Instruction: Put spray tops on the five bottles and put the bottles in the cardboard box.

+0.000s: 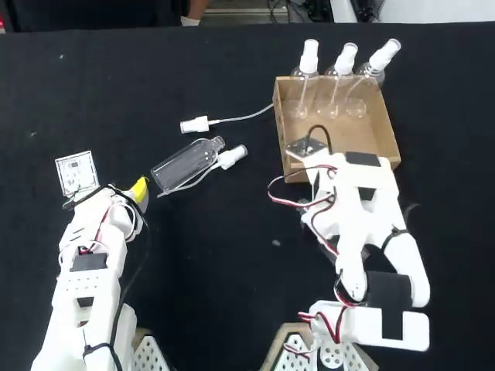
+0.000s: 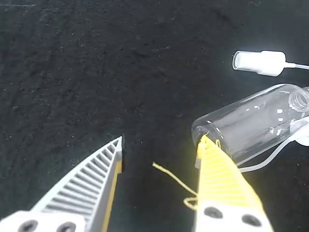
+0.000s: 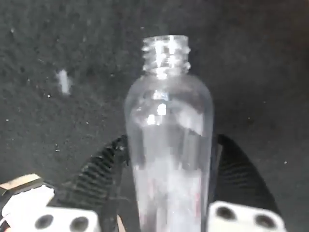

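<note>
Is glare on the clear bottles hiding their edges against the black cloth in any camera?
High view: the lying bottle carries pale reflections, yet its outline reads against the black table; the capped bottles have clear bodies that nearly vanish against the cardboard box. Left wrist view: glints on the lying bottle, open neck plain. Right wrist view: bright spots on the bottle between the open jaws, threads readable.

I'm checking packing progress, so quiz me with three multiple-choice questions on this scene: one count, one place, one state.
1. How many capped bottles are in the cardboard box? A two; B five; C three.
2. Where is the lying bottle? A on the table; B in the box; C in the left jaws.
3. The right jaws are: A open; B shut on an uncapped bottle; C shut on a spray top.
C, three show inside it; A, it rests on black table; A, they are not shut on the bottle between them.
</note>
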`<state>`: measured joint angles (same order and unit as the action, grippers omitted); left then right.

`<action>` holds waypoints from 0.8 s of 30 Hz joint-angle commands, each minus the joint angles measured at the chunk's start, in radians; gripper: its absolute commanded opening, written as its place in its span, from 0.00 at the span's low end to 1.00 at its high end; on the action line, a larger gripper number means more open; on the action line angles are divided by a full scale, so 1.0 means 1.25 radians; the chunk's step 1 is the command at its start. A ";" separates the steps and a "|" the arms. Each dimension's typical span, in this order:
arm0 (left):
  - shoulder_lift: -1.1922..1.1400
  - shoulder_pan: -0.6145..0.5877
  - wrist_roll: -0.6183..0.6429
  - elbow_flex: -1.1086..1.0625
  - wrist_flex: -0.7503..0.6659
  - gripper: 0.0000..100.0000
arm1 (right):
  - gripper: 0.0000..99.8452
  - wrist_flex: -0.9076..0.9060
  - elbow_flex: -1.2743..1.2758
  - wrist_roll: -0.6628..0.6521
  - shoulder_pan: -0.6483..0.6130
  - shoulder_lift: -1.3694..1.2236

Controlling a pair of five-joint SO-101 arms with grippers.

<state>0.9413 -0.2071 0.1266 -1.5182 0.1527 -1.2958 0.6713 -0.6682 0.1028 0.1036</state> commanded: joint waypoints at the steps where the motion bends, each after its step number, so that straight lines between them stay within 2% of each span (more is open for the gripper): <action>1: 0.007 -0.003 0.000 0.037 -0.009 0.24 | 0.26 0.034 0.010 -0.011 -0.047 0.036; 4: 0.007 -0.003 0.000 0.037 -0.009 0.24 | 0.24 0.079 0.063 -0.059 -0.052 0.037; 8: 0.007 -0.003 0.000 0.037 -0.009 0.24 | 0.10 0.088 0.118 -0.157 -0.032 0.045; 10: 0.007 -0.003 0.000 0.037 -0.009 0.24 | 0.07 0.087 0.122 -0.187 -0.007 0.045; 12: 0.007 -0.003 0.000 0.039 -0.009 0.24 | 0.12 0.087 0.116 -0.215 0.018 0.045; 17: 0.007 -0.003 0.000 0.039 -0.009 0.24 | 0.33 0.087 0.098 -0.226 0.032 0.045; 24: 0.007 -0.003 0.000 0.037 -0.009 0.24 | 0.30 0.074 0.106 -0.243 0.077 0.166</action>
<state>0.9413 -0.2071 0.1266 -1.5182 0.1527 -1.1991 0.8201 -0.9429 0.1320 0.1619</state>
